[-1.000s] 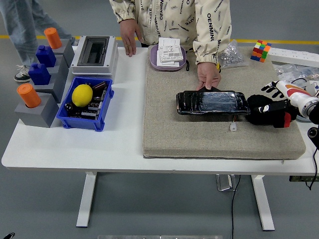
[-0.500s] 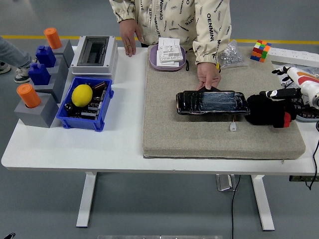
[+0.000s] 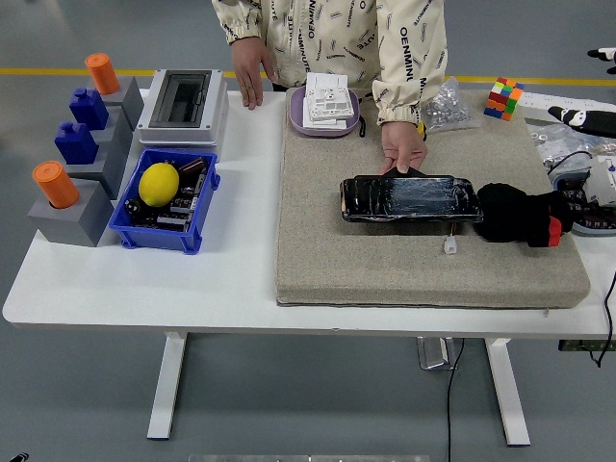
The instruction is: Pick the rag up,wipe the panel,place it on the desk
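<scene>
Rag [image 3: 520, 216] lies bunched on the mat's right end, touching the panel [image 3: 410, 198] a person's hand [image 3: 401, 149] steadies; robot's right hand [image 3: 585, 119] near the counter's right edge, grip unclear, holding nothing visible

glossy black panel [image 3: 410, 198], matt cloth rag [image 3: 521, 215]
</scene>
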